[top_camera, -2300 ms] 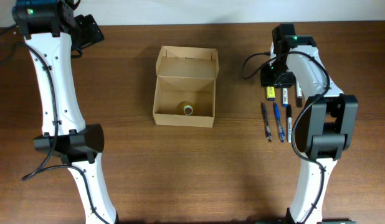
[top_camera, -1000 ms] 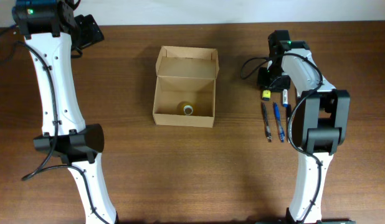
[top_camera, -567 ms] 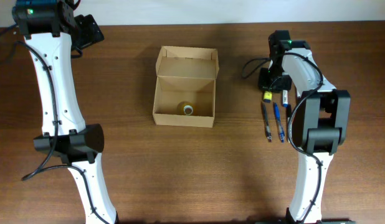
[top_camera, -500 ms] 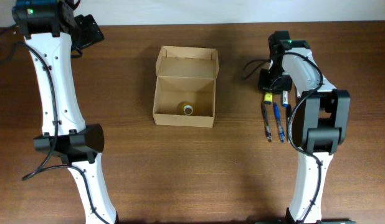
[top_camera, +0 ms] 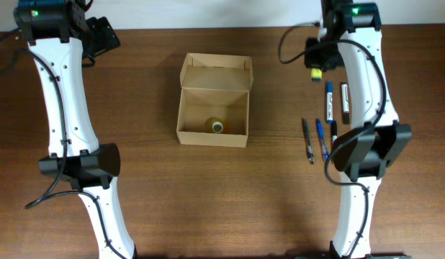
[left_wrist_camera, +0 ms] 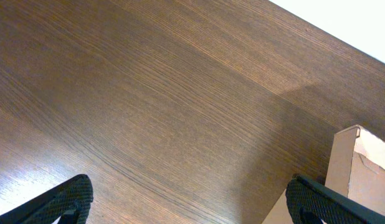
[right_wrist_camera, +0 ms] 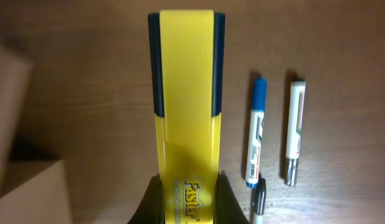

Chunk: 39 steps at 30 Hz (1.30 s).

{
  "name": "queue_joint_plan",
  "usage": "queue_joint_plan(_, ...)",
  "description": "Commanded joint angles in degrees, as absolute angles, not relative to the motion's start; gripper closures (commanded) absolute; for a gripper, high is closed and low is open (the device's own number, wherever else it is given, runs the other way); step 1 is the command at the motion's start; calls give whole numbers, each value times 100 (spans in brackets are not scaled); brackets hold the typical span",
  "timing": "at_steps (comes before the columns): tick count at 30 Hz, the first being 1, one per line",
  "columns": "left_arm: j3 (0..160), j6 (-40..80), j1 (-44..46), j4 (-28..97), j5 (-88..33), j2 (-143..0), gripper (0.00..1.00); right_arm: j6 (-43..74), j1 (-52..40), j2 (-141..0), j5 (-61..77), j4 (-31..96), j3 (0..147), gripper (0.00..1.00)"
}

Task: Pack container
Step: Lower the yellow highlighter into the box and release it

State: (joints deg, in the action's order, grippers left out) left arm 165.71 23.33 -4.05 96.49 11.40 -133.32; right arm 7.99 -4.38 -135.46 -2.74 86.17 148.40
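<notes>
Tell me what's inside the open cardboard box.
One small yellowish roll lies on the floor of the cardboard box, near its front wall. The rest of the floor looks bare; whatever is beneath the roll is covered.

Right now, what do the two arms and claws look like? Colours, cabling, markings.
The left arm and right arm match: white shell links, black joint housings, black cables looping outside. A green light sits on each black end module. The left claw and right claw have black fingers. No lettering visible.

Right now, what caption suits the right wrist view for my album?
Right gripper holding a highlighter above the table, blue marker and white marker alongside.
</notes>
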Motion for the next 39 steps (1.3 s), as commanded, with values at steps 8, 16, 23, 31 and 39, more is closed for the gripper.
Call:
queue_joint_plan(8,16639,2303,-425,9666,1162,-13351,0,-1951,-2169,-13266,292,9400,16619,96)
queue_joint_plan(16,16639,2303,-425,9666,1162,-13351,0,-4248,-3179,-13316,757,9555,15979,96)
queue_joint_plan(23,16639,2303,-425,9666,1162,-13351,0,-5474,-3487,-13378,692,9054,14630,96)
queue_joint_plan(31,16639,2303,-425,9666,1162,-13351,0,-5485,-3457,-13384,687,7758,13159,96)
queue_joint_plan(39,16639,2303,-425,9666,1162,-13351,0,-5478,-3251,-13406,751,6873,12213,96)
